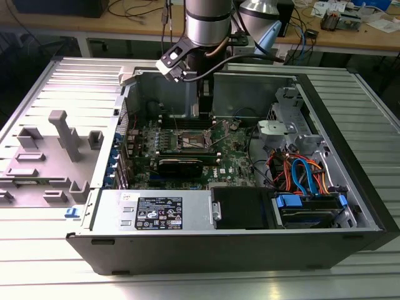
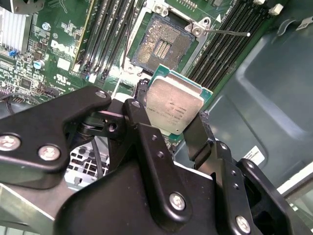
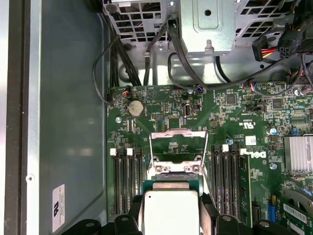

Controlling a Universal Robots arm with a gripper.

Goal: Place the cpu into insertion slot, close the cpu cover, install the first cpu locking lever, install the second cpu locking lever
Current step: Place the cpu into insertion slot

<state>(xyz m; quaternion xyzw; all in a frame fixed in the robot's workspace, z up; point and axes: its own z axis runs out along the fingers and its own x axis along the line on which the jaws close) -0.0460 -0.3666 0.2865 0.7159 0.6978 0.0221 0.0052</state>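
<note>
Exterior view: the arm reaches down into the open PC case (image 1: 250, 247) on the bench (image 1: 37, 275). The gripper (image 1: 203, 107) is low over the green board, close to the insertion slot (image 1: 194, 139).

Second wrist view: the gripper (image 2: 171, 117) is clamped on the cpu (image 2: 173, 104) by two opposite edges, metal top facing the camera. The chip is near the insertion slot (image 2: 159, 46) but clear of it, not seated. The contact field is bare and the locking lever (image 2: 225, 33) is swung aside. Chip edges look roughly parallel to the slot rim.

First wrist view: the cpu (image 3: 169, 210) sits between the gripper fingers, and the cpu cover (image 3: 171, 132) stands raised just beyond it, so the slot looks accessible.

My read is that placement is the step in hand.
- Keep the chip level and square its corners to the rim before contact.
- Come straight down with no sideways drag across the contacts and no pressing.
- Let go only once it lies flush inside the rim.
- Main risks: a tilted drop, or a finger clipping the raised cover or the lever.
</note>
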